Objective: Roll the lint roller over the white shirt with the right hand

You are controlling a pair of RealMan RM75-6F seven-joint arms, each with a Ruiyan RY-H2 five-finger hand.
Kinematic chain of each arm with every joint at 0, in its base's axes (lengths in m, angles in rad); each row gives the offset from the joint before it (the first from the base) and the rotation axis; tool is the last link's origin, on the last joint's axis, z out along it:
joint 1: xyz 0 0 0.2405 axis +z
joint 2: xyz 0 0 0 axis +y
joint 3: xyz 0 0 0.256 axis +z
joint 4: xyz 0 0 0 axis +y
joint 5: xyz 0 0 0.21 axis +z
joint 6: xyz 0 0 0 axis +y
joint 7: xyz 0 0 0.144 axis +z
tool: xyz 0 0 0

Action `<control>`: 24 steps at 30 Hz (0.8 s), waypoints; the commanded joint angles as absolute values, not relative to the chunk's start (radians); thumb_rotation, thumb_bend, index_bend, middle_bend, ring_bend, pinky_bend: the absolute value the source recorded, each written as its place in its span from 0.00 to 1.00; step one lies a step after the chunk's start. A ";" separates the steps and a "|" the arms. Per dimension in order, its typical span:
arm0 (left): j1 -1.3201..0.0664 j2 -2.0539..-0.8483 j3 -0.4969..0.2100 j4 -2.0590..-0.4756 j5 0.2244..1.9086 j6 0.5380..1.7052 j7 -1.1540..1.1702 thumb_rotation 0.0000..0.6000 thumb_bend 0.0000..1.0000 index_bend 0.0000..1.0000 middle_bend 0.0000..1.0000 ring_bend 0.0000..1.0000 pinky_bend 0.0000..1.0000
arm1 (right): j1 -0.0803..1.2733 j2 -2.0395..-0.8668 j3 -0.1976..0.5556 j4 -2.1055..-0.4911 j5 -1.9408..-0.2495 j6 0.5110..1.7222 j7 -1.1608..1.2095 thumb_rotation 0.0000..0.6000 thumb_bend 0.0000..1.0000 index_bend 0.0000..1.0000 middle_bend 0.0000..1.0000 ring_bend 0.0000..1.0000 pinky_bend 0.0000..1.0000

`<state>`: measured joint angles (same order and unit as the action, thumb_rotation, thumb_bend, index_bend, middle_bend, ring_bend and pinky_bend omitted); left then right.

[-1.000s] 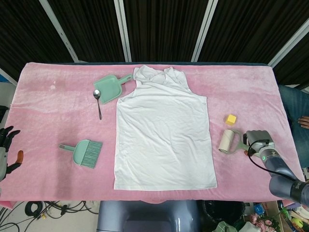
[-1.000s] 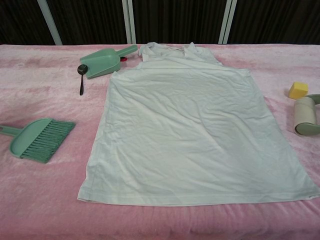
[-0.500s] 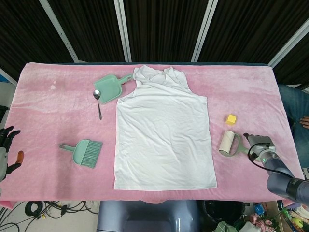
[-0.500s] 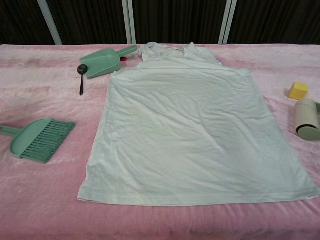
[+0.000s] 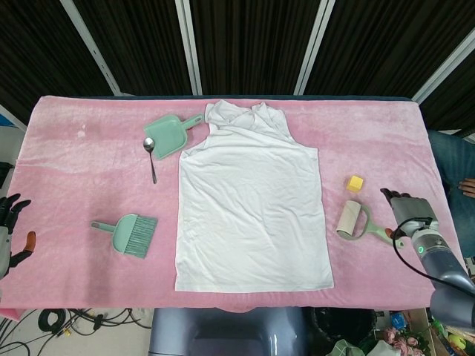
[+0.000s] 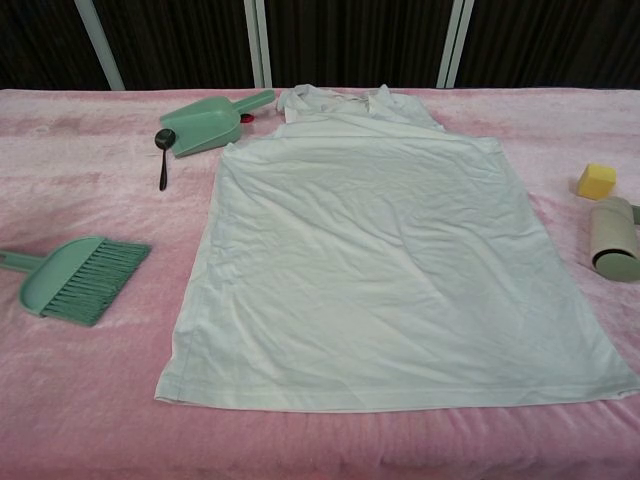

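Two hands show only in the head view, both at the edges of the pink surface [image 5: 74,163]. The right hand [image 5: 407,209] sits at the roller's [image 5: 355,220] handle end, its dark fingers [image 5: 391,196] near the green handle; whether it grips the handle or merely touches it cannot be told. The roller lies flat on the cloth, just right of the shirt [image 5: 252,204] and just below a yellow block [image 5: 355,183] (in the chest view it is half cut off by the right border, beside the same block). The shirt is spread flat in the middle, collar toward the far side, hem toward the robot. The left hand [image 5: 9,222] hangs off the near left corner holding nothing, fingers apart. A green dustpan [image 5: 169,135] lies by the shirt's left shoulder with a spoon [image 5: 151,154] just beside it, and a green brush [image 5: 129,233] lies nearer, left of the shirt.
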<state>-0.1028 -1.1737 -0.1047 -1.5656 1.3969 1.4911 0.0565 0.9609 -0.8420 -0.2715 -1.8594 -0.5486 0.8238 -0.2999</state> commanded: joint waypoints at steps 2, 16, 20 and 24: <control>-0.101 -1.173 -0.103 -1.568 1.401 1.495 0.059 1.00 0.46 0.17 0.10 0.05 0.09 | 0.754 -0.758 -0.259 -2.013 -0.851 1.067 -0.172 1.00 0.17 0.05 0.11 0.14 0.25; -0.087 -1.163 -0.093 -1.579 1.416 1.515 0.070 1.00 0.46 0.17 0.10 0.05 0.09 | 0.256 -1.044 -0.262 -1.776 -1.432 1.659 -0.076 1.00 0.11 0.04 0.09 0.13 0.23; -0.085 -1.162 -0.089 -1.583 1.432 1.525 0.075 1.00 0.46 0.17 0.10 0.05 0.09 | 0.212 -1.075 -0.252 -1.734 -1.460 1.691 -0.103 1.00 0.11 0.03 0.08 0.12 0.23; -0.082 -1.163 -0.077 -1.589 1.454 1.531 0.082 1.00 0.46 0.17 0.10 0.05 0.09 | 0.200 -1.076 -0.238 -1.717 -1.478 1.691 -0.135 1.00 0.11 0.03 0.08 0.12 0.23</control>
<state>-0.0834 -1.1625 -0.0800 -1.5866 1.4498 1.5293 0.0802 0.2096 -1.0750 -0.2475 -1.7259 -1.4718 1.6919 -0.1236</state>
